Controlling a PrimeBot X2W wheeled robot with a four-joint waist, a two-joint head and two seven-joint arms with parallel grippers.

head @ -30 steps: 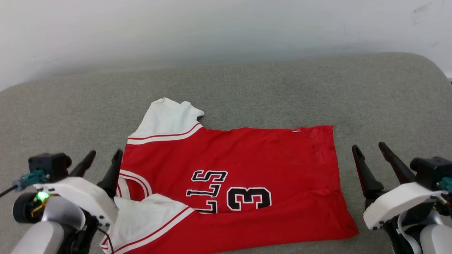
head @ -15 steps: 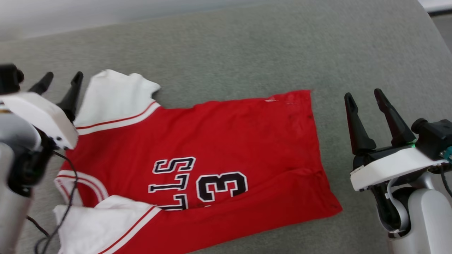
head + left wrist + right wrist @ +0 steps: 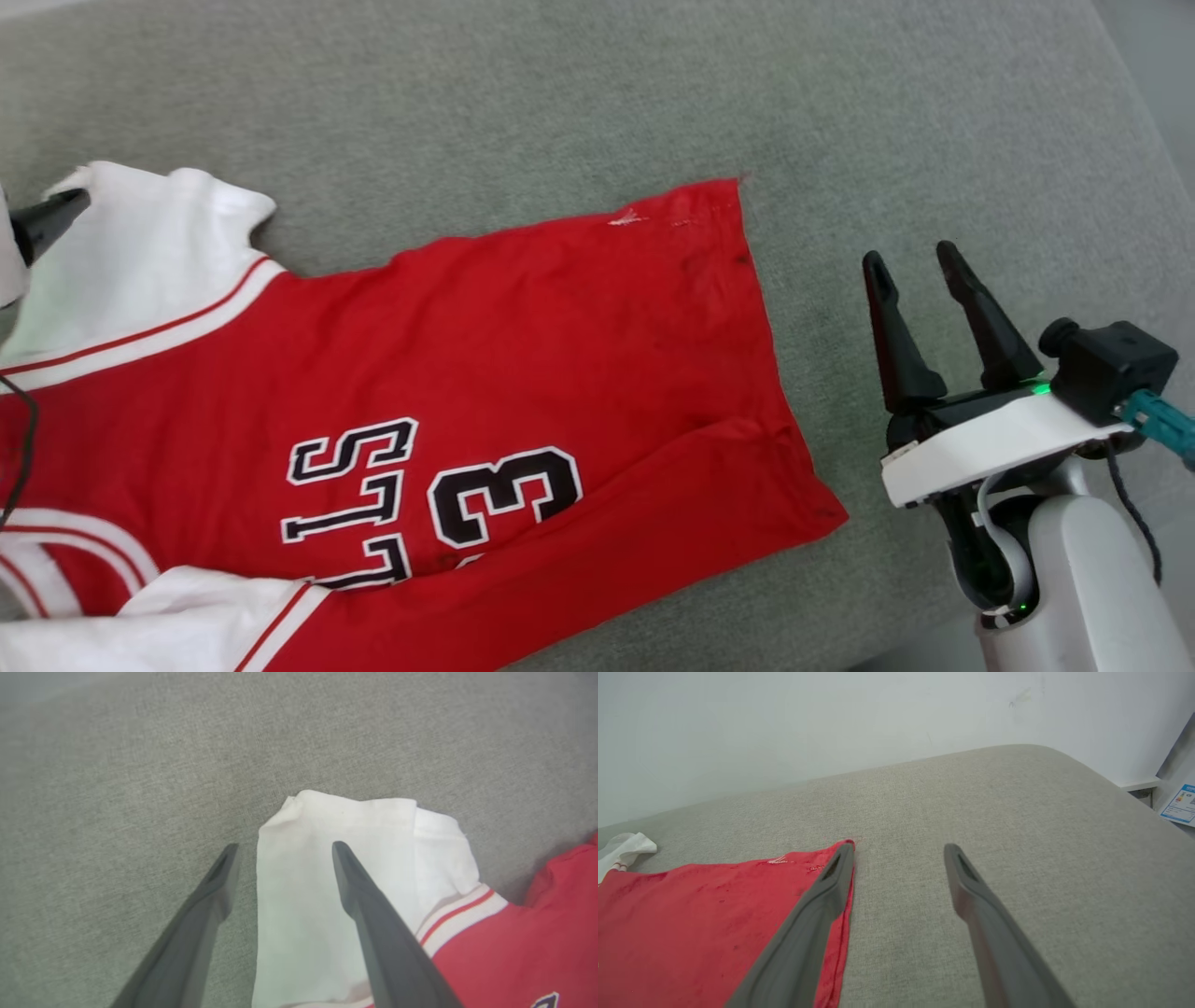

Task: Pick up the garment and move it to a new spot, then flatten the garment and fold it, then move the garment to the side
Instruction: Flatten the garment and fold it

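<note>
The garment, a red jersey with white sleeves and black lettering, lies spread on the grey cushion. Its far white sleeve lies under my left gripper, which is open with one finger over the sleeve and the other over bare cushion. One tip of that gripper's fingers pokes in at the head view's left edge. My right gripper stands open over the cushion just right of the garment's hem, nothing between its fingers; in its wrist view my right gripper has its left finger over the hem's edge.
A white wall rises behind the cushion. The cushion's rounded right end drops off toward a floor corner with a label. Bare grey cushion stretches beyond and to the right of the garment.
The head camera has swung down and right, shifting the whole picture left. The left gripper has advanced to the far white sleeve. Both grippers stay open.
</note>
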